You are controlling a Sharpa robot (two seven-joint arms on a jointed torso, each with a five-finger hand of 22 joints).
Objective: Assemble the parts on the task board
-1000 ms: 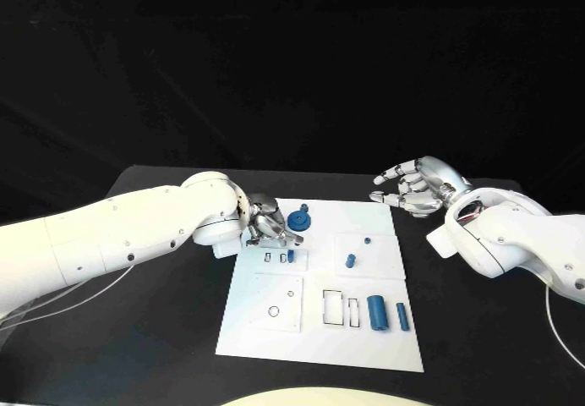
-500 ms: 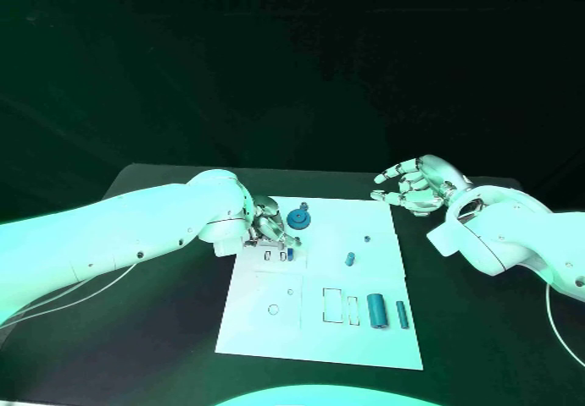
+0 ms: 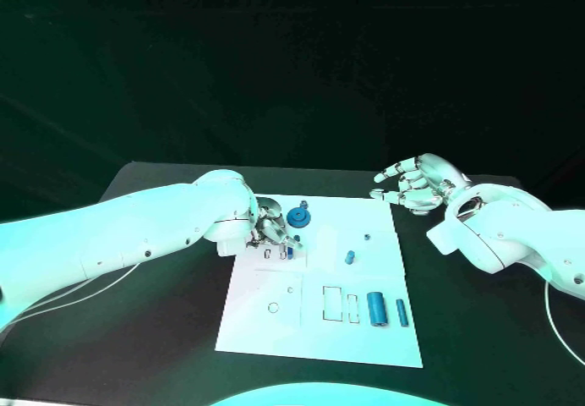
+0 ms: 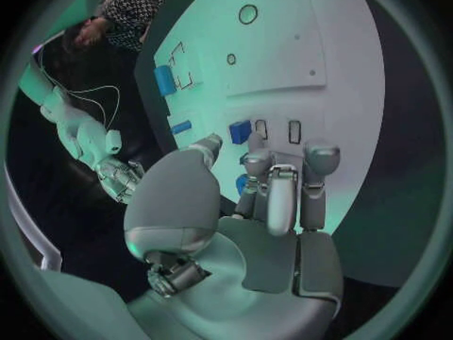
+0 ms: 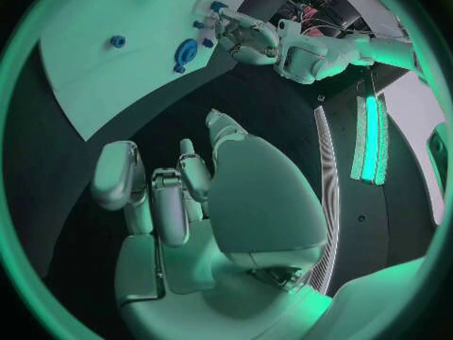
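The white task board [image 3: 319, 334] lies in the middle of the table. My left hand [image 3: 270, 227] hovers over its far left corner, fingers spread and pointing down at the board [image 4: 312, 45]. A small blue block [image 4: 241, 131] stands by two slots just past the thumb; I see nothing pinched. A round blue part [image 3: 300, 222] stands right of that hand. A small blue piece [image 3: 350, 257] sits mid-board. Two blue cylinders [image 3: 378, 309] lie at the near right. My right hand [image 3: 414, 186] hangs off the board's far right corner, fingers loosely curled and apart, holding nothing.
Black table [image 3: 159, 338] surrounds the board on every side. Empty outlined slots [image 3: 333, 304] and a round hole [image 3: 273, 308] mark the board's near half. The right wrist view shows the left hand [image 5: 248, 39] over the board [image 5: 104, 68].
The left hand has settled very slightly lower over the same corner. The right hand and the parts have stayed where they were.
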